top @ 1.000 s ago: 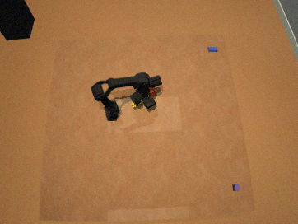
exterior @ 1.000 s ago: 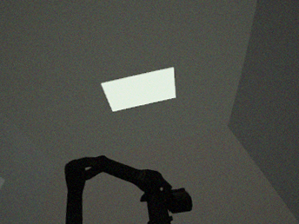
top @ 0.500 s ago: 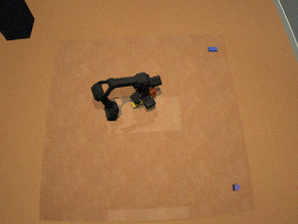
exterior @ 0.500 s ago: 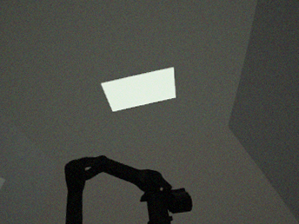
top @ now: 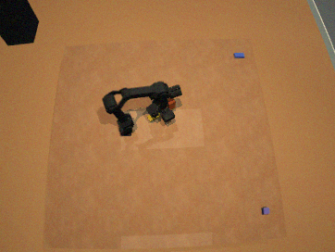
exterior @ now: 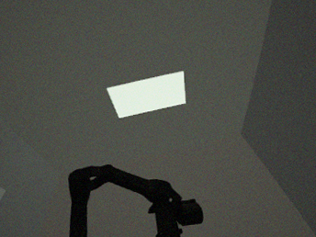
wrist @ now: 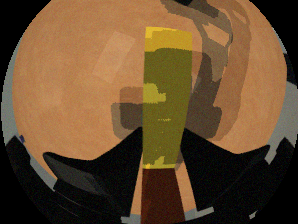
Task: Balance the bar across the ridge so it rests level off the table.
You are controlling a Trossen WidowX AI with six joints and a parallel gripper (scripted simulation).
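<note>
The bar, yellow at one end and dark red-orange at the other end, lies lengthwise between my fingers. My gripper points down and is shut on the bar, with one black finger on each side. In the wrist view the yellow part reaches out beyond the fingertips, and the red part runs back between the fingers. Shadows fall across the yellow part and the table around it. I cannot make out the ridge in any view; whether the bar touches it or the table cannot be told.
A small blue block lies at the far right of the mat. A small purple block sits near its front right corner. A black box stands at the far left. The exterior view shows only my arm and the ceiling.
</note>
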